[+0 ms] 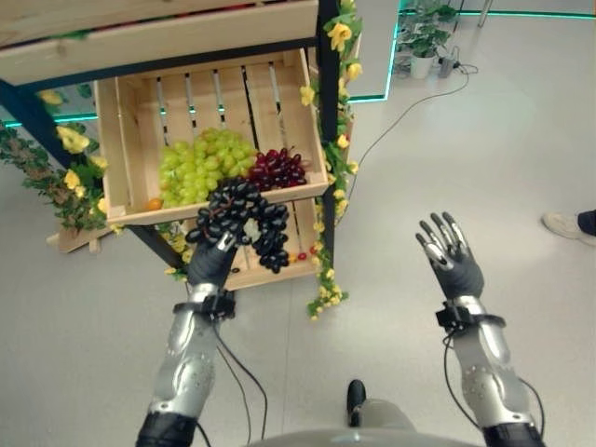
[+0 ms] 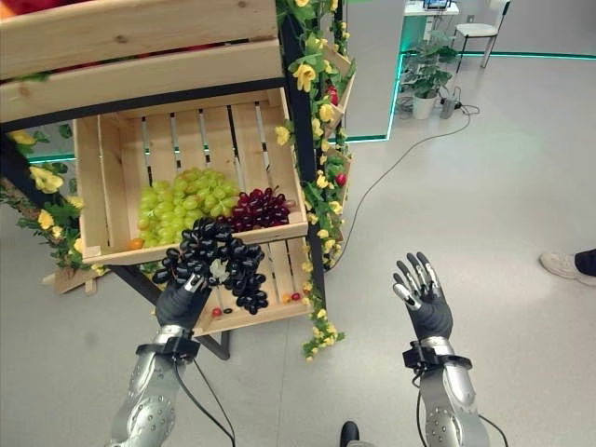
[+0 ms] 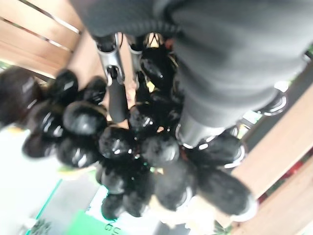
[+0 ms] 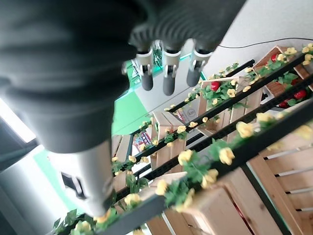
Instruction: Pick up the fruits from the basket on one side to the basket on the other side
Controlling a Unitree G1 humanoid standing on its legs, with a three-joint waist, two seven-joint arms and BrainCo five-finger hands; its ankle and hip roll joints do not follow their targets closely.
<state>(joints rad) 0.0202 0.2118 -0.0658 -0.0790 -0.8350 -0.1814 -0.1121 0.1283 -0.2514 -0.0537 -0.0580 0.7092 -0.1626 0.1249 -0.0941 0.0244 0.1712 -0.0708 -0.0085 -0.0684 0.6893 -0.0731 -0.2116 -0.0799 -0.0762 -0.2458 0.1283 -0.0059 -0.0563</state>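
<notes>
A: Where is the fruit the robot is dealing with?

B: The bunch of black grapes (image 1: 244, 220) is in the left hand (image 1: 212, 262), whose fingers (image 3: 116, 93) curl up into the cluster. The bunch hangs just in front of the front board of the upper wooden crate (image 1: 112, 140), partly covering the lower crate (image 1: 244, 274) beneath it.

A: What else lies in the crates?

B: 2 more bunches lie inside the upper crate: green grapes (image 1: 197, 166) toward the left and middle, and red grapes (image 1: 277, 168) touching them on the right. A small orange fruit (image 1: 154, 203) sits at the front left corner. A few small red fruits (image 2: 296, 297) lie on the slats of the lower crate.

A: And the right hand?

B: The right hand (image 1: 451, 252) is raised over the bare floor (image 1: 521, 130), well apart from the stand, fingers (image 4: 168, 73) straight and spread, holding nothing.

A: Anything around the stand?

B: Yellow flower garlands (image 1: 333, 158) run down the dark post at its right side. A potted plant (image 1: 424, 42) stands farther back, and a person's shoe (image 1: 562, 224) shows at the right edge.
</notes>
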